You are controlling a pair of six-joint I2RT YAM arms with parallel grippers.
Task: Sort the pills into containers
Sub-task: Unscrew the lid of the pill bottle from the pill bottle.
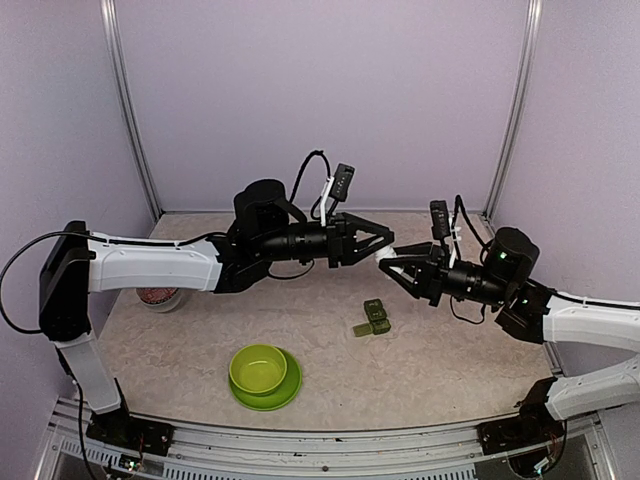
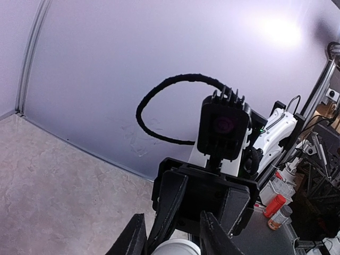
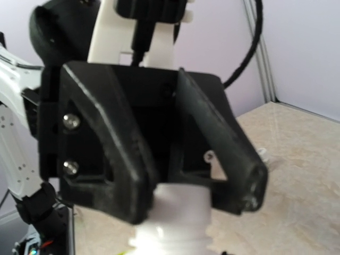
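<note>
Top external view shows both arms meeting in the air above and behind the pill box (image 1: 373,318), which lies on the table (image 1: 450,350) well below them. The lime-green bowl (image 1: 258,367) on its plate (image 1: 291,392) sits nearer than the pill box and off to its left.

Between the arms is a white bottle (image 3: 174,229). The right wrist view shows the left gripper (image 1: 384,247) with its fingers drawn in on either side of the bottle's white top, not yet pinching it. The right gripper (image 1: 393,259) pinches the opposite end, though its contact is hidden and I judge it only from the bottle hanging between them.

My reading is that the cap is about to be worked off.

- **Bottle turning with the cap:** if the right gripper's hold is too shallow, the whole bottle could turn and nothing would open.
- **Cap freeing suddenly:** the bottle could jerk and throw pills out; from this height they would bounce and scatter across the table around the pill box.
- **Fingers slipping off:** a pull away before the cap is loose could slide the left fingers off the smooth plastic.
- **Dropped bottle:** it would land close to the pill box and could knock it askew or flip it.

Whether the pill box lids stand open I cannot tell; if they are shut, any pouring would go onto the table.
</note>
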